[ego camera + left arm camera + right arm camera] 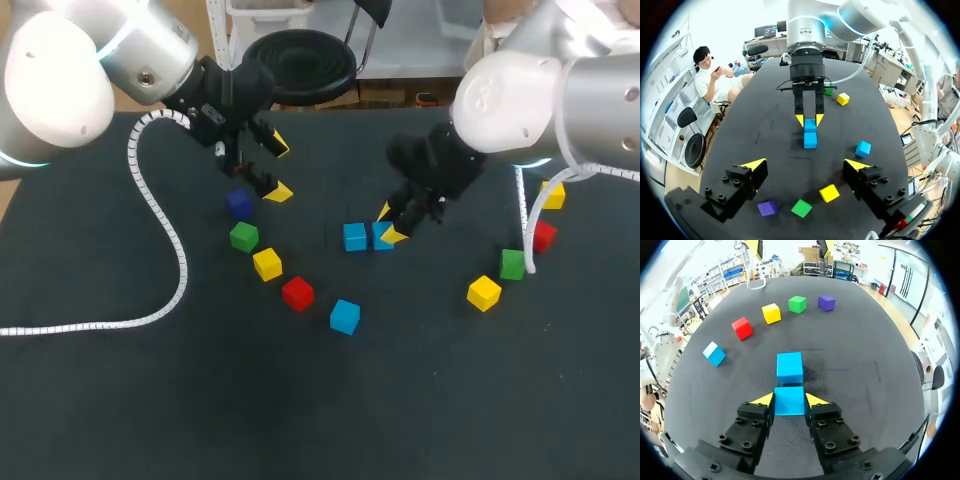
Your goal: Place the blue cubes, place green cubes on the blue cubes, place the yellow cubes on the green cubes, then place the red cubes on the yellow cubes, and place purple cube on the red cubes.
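- The left gripper (278,168) hangs up and to the left of the resting blue cube (354,237), jaws spread wide and holding nothing.
- A purple cube (238,204), green cube (243,237), yellow cube (267,264) and red cube (297,293) run in a slanting row to the left of that cube. A loose blue cube (345,316) sits below it.
- The held blue cube (789,401) is down on the table (200,400) just right of the resting one, with a narrow gap between them.
- The right gripper (389,224) pinches the held cube from both sides.
- A second yellow cube (484,293) and a second green cube (512,264) lie well to the right.
- Risk: if a fingertip drags as the jaws open, the held cube could twist or push its neighbour. That would leave a crooked base for the green layer.
- Risk: a fast lift-off could clip the resting cube, because the fingers are so close to it.
- The cubes look hard, smooth-faced and sharp-edged, so they should stack flat but slide easily.
- The table covering is dark, matte and cloth-like, and probably gives some grip.
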Available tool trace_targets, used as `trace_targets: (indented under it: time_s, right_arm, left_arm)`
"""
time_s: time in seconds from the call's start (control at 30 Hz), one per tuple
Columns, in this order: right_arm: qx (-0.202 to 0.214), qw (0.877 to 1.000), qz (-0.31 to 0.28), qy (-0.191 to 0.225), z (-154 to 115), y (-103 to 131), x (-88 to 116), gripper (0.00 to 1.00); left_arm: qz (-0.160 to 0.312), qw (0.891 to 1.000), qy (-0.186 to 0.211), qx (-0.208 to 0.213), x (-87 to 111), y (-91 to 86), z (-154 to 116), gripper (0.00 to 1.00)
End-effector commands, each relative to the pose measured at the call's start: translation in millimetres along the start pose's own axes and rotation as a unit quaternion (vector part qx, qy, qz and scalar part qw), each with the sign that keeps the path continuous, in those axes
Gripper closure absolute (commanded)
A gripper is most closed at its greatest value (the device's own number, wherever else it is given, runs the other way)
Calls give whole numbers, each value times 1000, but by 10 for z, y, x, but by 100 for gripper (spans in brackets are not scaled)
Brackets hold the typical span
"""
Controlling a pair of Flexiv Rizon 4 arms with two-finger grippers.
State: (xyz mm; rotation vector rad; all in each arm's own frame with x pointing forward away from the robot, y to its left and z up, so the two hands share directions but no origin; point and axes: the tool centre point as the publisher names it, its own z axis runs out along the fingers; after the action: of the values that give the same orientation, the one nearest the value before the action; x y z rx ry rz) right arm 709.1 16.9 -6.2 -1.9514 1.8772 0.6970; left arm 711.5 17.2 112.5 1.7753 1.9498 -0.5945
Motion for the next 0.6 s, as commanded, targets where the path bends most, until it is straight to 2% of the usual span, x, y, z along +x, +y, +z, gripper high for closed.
trace_targets:
  time_s: [0.03,0.6]
  right_arm:
    - [2,1000,-3,-3,-9,29,7,100]
    - [1,1000,-9,-2,-9,29,0,100]
  left_arm:
    - [0,1000,2,1,-7,15,1,0]
    - [0,1000,2,1,-7,15,1,0]
